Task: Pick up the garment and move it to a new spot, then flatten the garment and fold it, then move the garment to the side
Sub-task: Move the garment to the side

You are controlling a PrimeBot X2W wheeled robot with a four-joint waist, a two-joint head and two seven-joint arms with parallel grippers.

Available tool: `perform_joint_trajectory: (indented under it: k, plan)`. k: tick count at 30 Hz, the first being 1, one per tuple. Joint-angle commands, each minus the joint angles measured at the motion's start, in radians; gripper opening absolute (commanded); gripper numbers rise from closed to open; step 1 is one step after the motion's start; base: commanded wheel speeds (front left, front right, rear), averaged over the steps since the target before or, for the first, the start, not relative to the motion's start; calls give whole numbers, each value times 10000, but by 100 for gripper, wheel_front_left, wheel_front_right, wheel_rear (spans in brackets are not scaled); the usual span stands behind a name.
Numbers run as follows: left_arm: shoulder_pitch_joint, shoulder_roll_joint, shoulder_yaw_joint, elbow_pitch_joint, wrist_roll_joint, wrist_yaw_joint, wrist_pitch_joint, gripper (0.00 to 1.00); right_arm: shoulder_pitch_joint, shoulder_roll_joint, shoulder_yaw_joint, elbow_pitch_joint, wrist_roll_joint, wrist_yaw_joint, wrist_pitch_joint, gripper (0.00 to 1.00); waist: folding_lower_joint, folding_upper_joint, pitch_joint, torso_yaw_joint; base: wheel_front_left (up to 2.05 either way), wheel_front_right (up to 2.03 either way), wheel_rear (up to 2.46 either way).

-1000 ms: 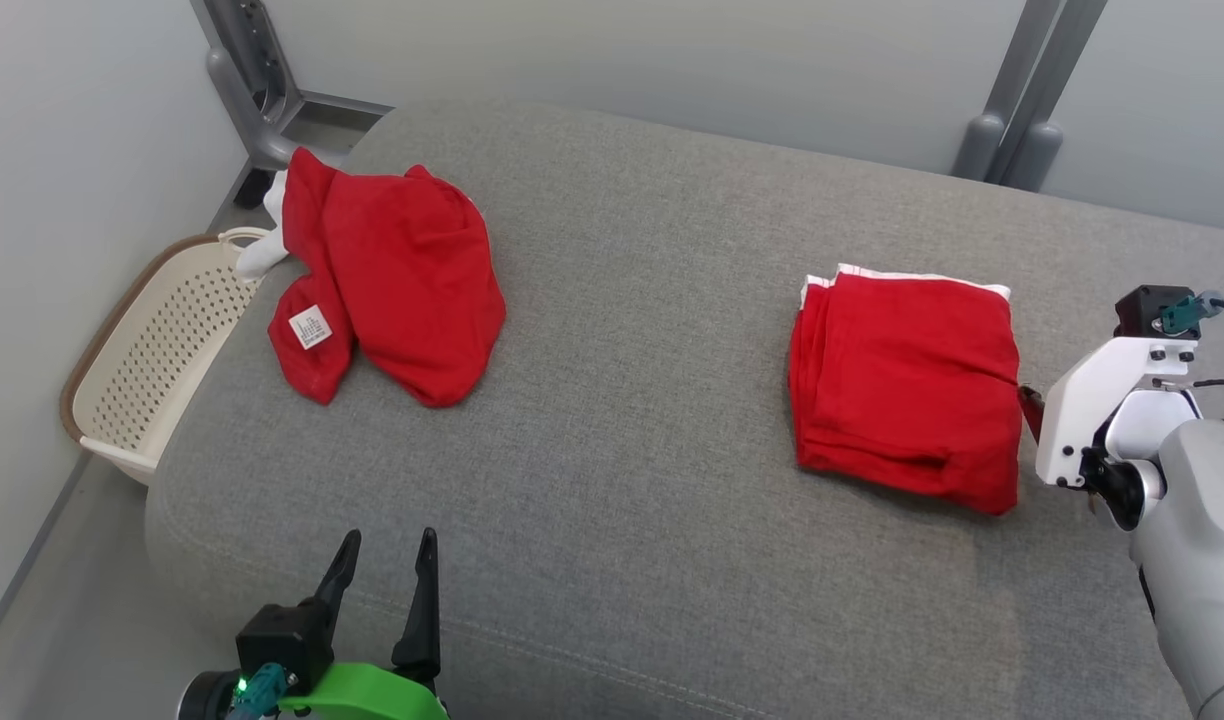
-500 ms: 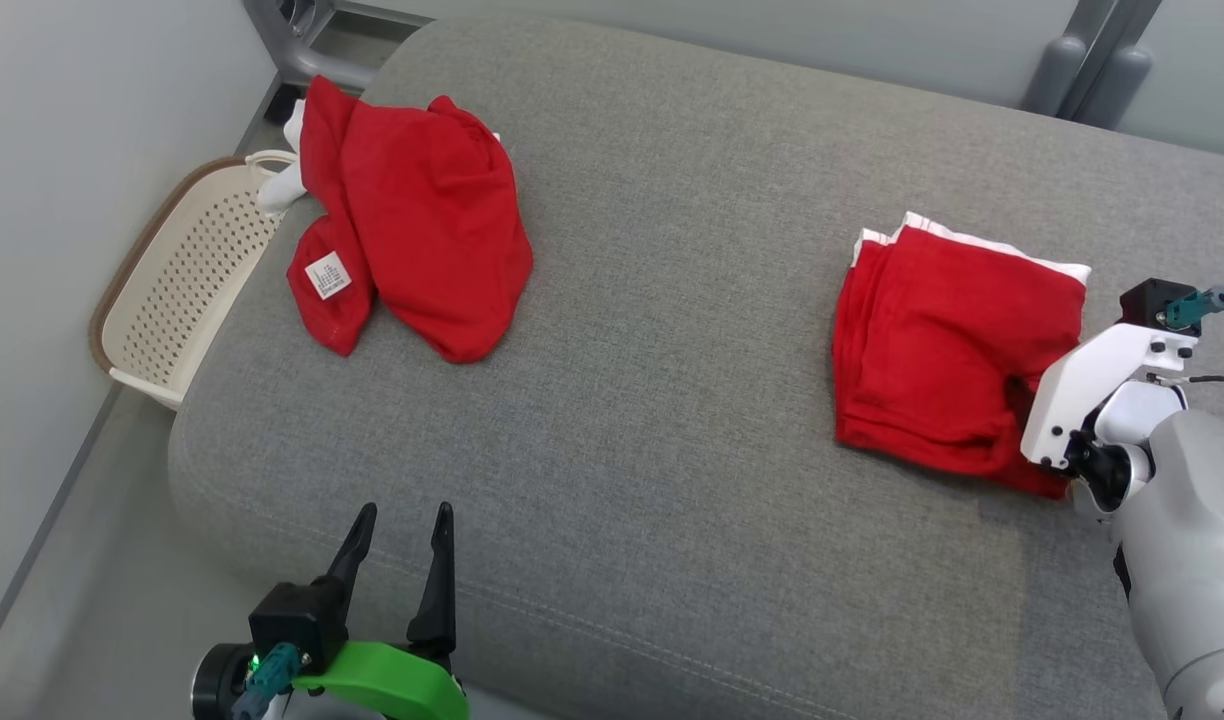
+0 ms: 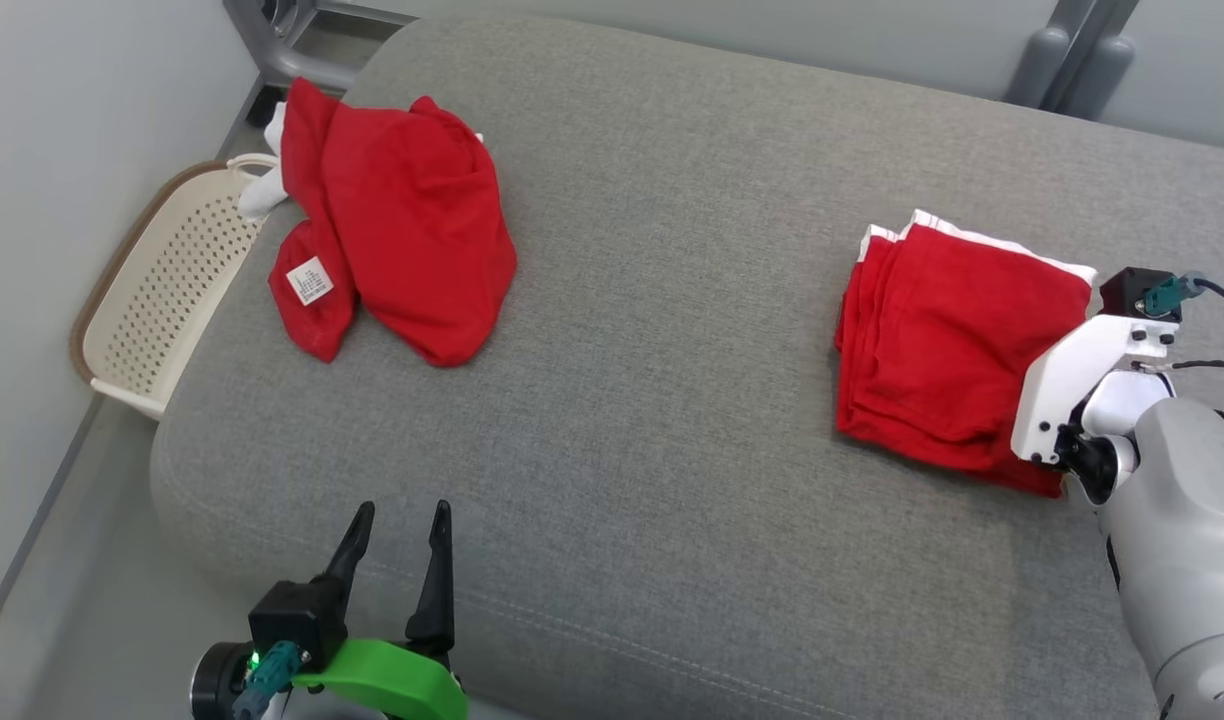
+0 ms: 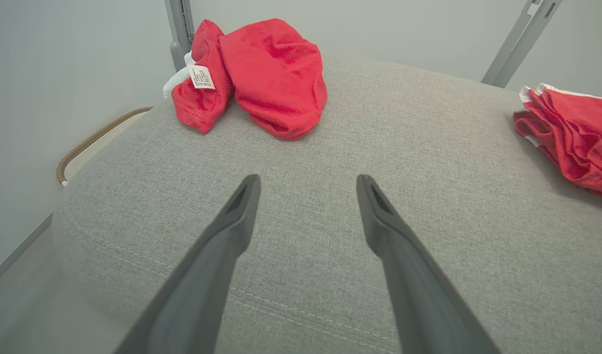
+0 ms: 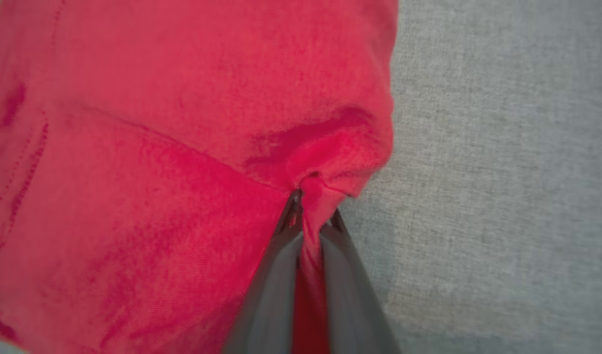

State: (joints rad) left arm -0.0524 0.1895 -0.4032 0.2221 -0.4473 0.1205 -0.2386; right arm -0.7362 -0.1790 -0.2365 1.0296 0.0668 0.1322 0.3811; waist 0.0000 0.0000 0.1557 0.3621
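The folded red garment (image 3: 942, 350) with a white trim lies on the right side of the grey cushion (image 3: 662, 330); it also shows at the right edge of the left wrist view (image 4: 576, 132). My right gripper (image 5: 311, 206) is shut on a pinched fold at the garment's (image 5: 183, 123) near right edge. In the head view its white wrist housing (image 3: 1072, 385) covers that corner and hides the fingers. My left gripper (image 3: 397, 520) hovers open over the cushion's front left edge, its fingers (image 4: 242, 206) holding nothing.
A second red garment (image 3: 392, 230), crumpled with a white label, lies at the cushion's back left (image 4: 266, 73). A cream perforated basket (image 3: 152, 300) stands on the floor left of the cushion. Grey metal posts (image 3: 1067, 50) rise behind it.
My right gripper has moved onto the folded garment's right edge and shut on it, bunching the cloth. The head camera has shifted. The left gripper stays open.
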Motion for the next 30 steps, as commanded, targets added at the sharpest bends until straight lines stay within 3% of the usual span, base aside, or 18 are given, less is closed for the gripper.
perform_joint_trajectory:
  k: [1,10,20,30]
  plan:
    - [-93,62,23,-21,-47,24,-49,100,134,-103,99,59,-95,-28,29,0,0,0,-128,-290,0,0,0]
    - [-357,31,-199,-298,101,-60,29,100,14,-529,1833,-312,-95,-25,-184,0,0,0,-162,-1658,0,0,0]
    - [-761,-21,-779,-797,461,-249,91,100,-291,-2121,4046,-637,603,-25,-593,0,0,0,330,-2901,0,0,0]
    - [-1386,-176,-1918,-2094,1208,-591,540,100,-1024,-3943,5514,-732,1323,-25,-1435,0,0,0,1348,-3372,0,0,0]
